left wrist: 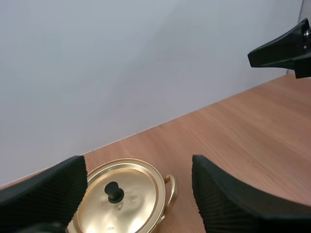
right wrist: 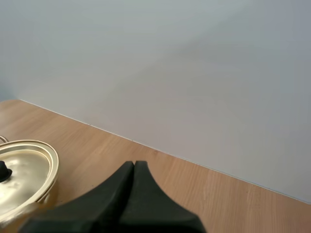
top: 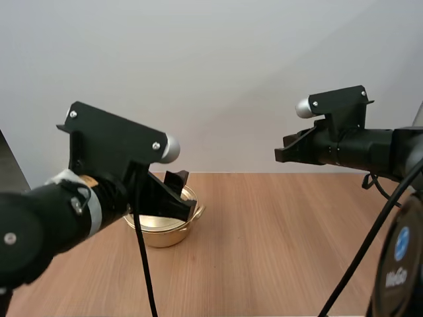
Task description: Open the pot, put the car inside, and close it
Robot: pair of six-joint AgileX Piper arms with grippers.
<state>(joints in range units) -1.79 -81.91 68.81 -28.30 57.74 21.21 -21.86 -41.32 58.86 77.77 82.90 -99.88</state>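
A gold pot [top: 162, 228] stands on the wooden table at the left, partly hidden by my left arm. Its gold lid [left wrist: 121, 196] with a black knob [left wrist: 114, 191] sits on it. My left gripper [top: 177, 191] hovers over the pot, open, its fingers [left wrist: 228, 199] wide apart well above the lid. My right gripper [top: 285, 150] hangs high above the table's right half, shut on nothing, its fingers [right wrist: 131, 194] lying together as one wedge. From the right wrist view the pot [right wrist: 22, 177] lies off beside those fingers. I see no car.
The wooden table [top: 277, 251] stretches bare to the right of the pot. A plain pale wall [top: 218, 72] stands behind its far edge.
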